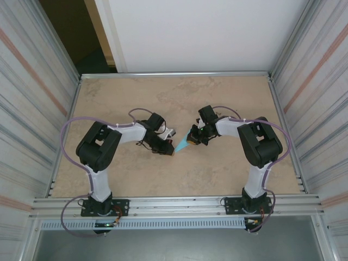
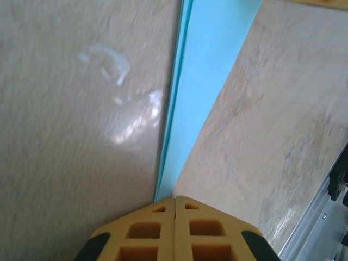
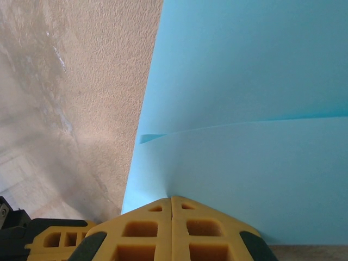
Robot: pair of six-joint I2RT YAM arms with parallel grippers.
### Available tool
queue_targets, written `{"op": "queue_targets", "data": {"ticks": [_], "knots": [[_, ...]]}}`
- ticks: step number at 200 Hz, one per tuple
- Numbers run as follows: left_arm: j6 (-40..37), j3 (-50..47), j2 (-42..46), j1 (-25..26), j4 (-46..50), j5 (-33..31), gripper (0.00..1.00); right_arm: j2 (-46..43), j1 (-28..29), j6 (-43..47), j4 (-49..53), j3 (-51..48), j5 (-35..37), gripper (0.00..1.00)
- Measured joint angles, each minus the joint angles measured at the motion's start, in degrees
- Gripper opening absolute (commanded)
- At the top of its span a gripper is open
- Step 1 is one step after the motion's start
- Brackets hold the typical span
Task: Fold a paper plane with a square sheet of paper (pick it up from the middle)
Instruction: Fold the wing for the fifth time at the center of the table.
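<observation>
Left-wrist view, bottom edge: I am holding my left end effector [image 2: 174, 200] closed, its two yellow fingers meeting with no gap, and the narrow end of the paper plane [image 2: 206, 81] is running straight into their tips. I am taking this as a pinch on the nose. From there the light-blue paper is stretching away toward the upper middle of the frame, seen nearly edge-on, with stacked layers showing along its left side. The tabletop [image 2: 65, 136] is lying on both sides of it.

Right-wrist view, bottom edge: I am keeping my right end effector [image 3: 172, 198] closed as well, clamping the wide end of the paper. The blue surface is filling the upper right of the frame, and one crease is crossing it from the centre left toward the right edge.

Overhead view, centre: the paper is appearing as a small pointed wedge between the two end effectors, its tip aiming at the lower left.

Judged progress: the sheet is already narrowing to a dart outline, so most folds are appearing done. What is remaining is probably sharpening the creases, opening the wings, and releasing the paper.
</observation>
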State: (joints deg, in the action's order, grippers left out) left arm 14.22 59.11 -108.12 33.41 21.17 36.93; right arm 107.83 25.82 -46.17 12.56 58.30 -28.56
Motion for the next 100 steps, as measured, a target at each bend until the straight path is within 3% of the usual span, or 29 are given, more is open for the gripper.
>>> {"op": "queue_targets", "data": {"ticks": [59,100], "knots": [[1.0,-2.7,3.9,-0.6,3.5,-2.2,0.02,-0.1,0.0,0.3,0.0,0.1,-0.1,0.03],[2.4,-1.8,9.8,-1.9,5.3,-4.2,0.15,-0.7,1.2,1.8,2.2,1.6,1.6,0.16]]}}
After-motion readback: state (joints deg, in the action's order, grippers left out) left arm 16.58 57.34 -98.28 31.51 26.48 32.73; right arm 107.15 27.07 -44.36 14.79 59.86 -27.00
